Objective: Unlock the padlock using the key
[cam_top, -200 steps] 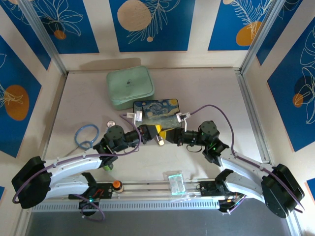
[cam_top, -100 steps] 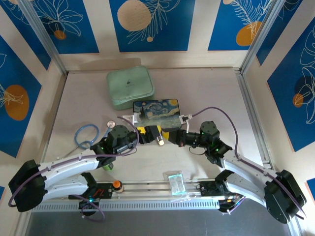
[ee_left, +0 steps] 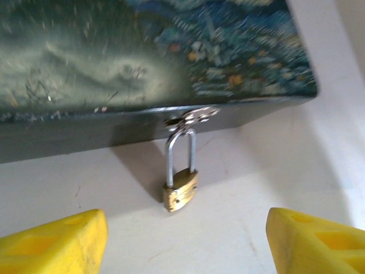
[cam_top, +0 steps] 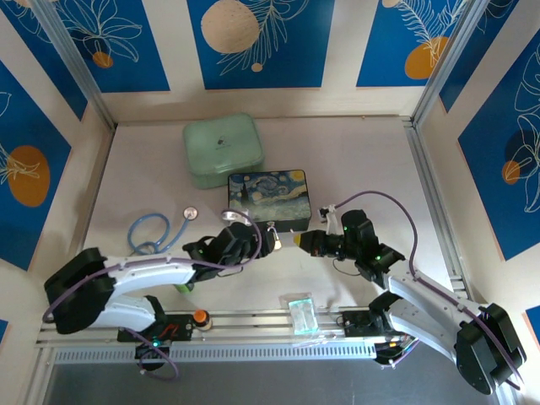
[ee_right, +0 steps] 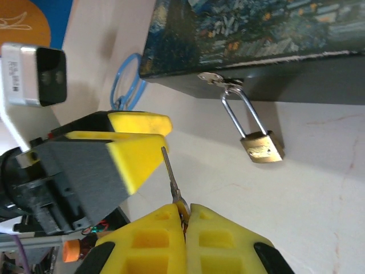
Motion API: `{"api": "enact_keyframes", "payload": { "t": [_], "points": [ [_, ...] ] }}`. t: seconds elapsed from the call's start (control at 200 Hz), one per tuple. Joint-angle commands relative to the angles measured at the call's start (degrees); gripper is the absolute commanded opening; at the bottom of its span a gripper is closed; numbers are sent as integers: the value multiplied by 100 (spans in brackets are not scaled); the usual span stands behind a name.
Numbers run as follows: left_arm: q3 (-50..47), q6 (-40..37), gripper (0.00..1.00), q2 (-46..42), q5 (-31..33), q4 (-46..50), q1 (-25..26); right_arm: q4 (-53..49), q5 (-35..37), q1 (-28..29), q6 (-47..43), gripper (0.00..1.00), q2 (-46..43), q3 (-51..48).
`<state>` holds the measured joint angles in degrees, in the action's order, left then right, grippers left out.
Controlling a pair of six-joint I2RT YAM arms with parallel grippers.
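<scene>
Hanging from the clasp [ee_left: 194,116] of the box [ee_left: 114,57], the padlock [ee_left: 181,191] is lying on the table [ee_left: 274,171] just in front of it. The right gripper [ee_right: 186,220] is pinching the key [ee_right: 173,177] between closed jaws, its blade sticking out ahead, apart from the padlock. The left gripper [ee_left: 185,237] is facing the padlock with jaws wide, gripping nothing.

A pale beige table [cam_top: 363,160] sits boxed in by cream walls [cam_top: 177,51] on 3 sides. The back wall carries 3 blue panels [cam_top: 287,42] with white leaf line-drawings and tan or orange discs. Similar panels hang on the left wall [cam_top: 59,202] and the right wall [cam_top: 498,194]. 2 slanted aluminium posts [cam_top: 72,63] mark the far corners. A metal rail [cam_top: 253,322] runs along the near edge. The light is even and the shadows are soft.
</scene>
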<state>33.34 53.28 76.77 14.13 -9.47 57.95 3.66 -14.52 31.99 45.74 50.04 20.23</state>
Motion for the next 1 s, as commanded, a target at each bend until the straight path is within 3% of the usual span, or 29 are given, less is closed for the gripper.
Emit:
{"api": "enact_keyframes", "payload": {
  "t": [0.0, 0.11, 0.205, 0.51, 0.66, 0.76, 0.996],
  "points": [
    [171, -51, 71, 415, -85, -560, 49, -360, 163, -18, -221, 3, -43, 34],
    [194, -37, 68, 791, -163, -951, 74, -477, 237, -26, -258, 3, -30, 9],
    [209, -98, 58, 1112, -174, -1297, 76, -471, 235, -26, -267, 3, -25, -44],
    [697, -78, 58, 1983, -65, -1012, 119, -482, 253, -61, -269, 3, -41, -120],
    [770, 50, 51, 2412, -51, -1119, 119, -488, 257, -96, -267, 3, -45, -151],
    [816, 104, 43, 2574, -49, -1127, 124, -482, 248, -97, -252, 3, -38, -185],
    [803, 130, 14, 2509, -15, -916, 128, 24, 165, -105, 64, 3, 151, -484]
  ]
}}
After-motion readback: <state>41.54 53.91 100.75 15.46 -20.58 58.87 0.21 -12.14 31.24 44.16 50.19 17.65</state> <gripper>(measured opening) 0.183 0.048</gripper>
